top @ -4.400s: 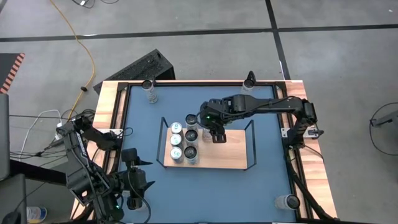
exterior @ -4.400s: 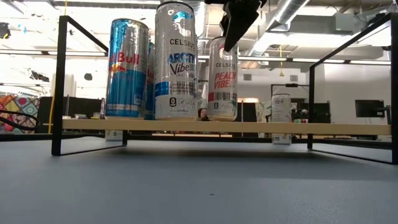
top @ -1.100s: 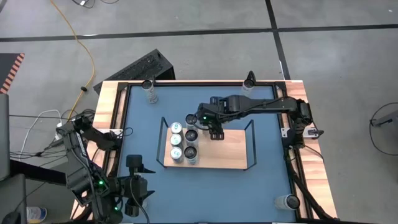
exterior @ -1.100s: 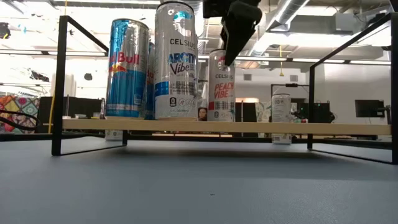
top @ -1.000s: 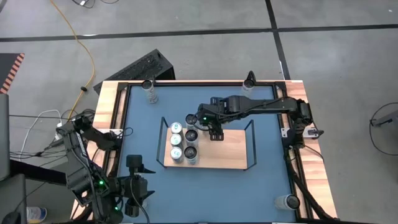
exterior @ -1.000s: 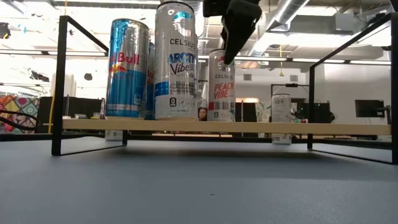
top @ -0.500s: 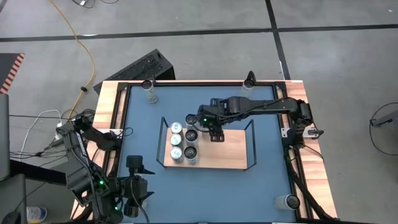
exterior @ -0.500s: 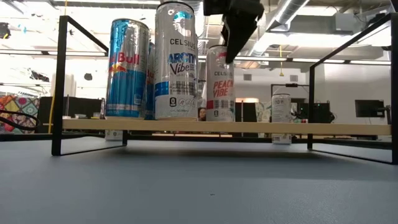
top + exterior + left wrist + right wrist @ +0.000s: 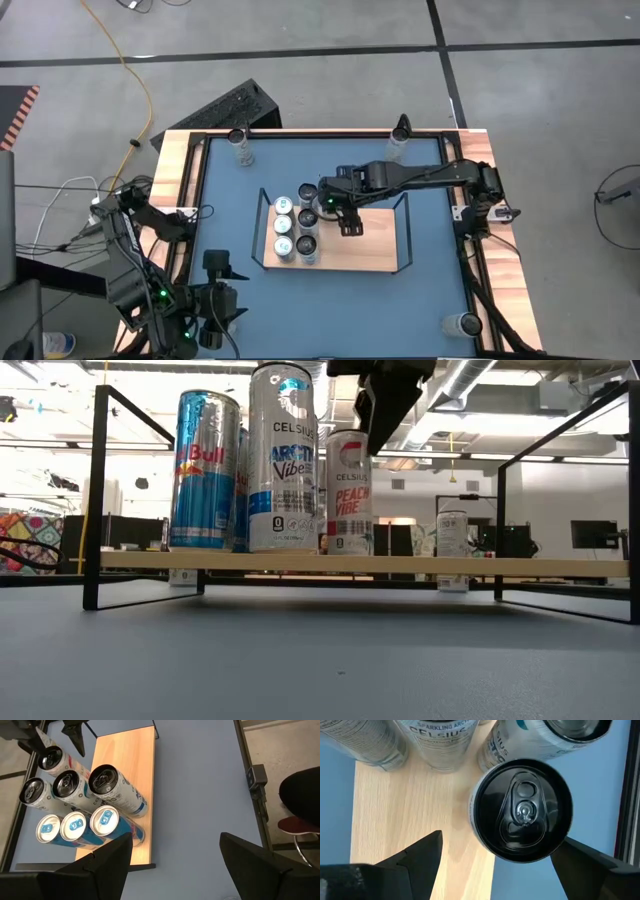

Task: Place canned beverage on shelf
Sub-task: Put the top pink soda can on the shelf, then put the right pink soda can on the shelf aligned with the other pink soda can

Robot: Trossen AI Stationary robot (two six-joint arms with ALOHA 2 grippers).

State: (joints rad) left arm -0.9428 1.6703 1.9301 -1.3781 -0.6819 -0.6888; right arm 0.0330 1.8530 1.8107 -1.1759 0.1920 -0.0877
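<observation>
Blue tabletop [image 9: 430, 290], wooden shelf [image 9: 375, 245] of cans, right fingers [image 9: 349, 226] wide above it, left fingers [image 9: 213, 325] wide, workshop behind

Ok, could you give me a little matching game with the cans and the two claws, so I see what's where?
1. silver-and-red Peach Vibe can
2. blue-and-silver Red Bull can
3. right gripper
4. left gripper

a. open, at the blue tabletop edge, off the light-wood shelf
b. upright, nearest the shelf's end rail
c. open, above the shelf
d. upright on the shelf, beneath a gripper

Pairs: 1-d, 2-b, 3-c, 4-a
</observation>
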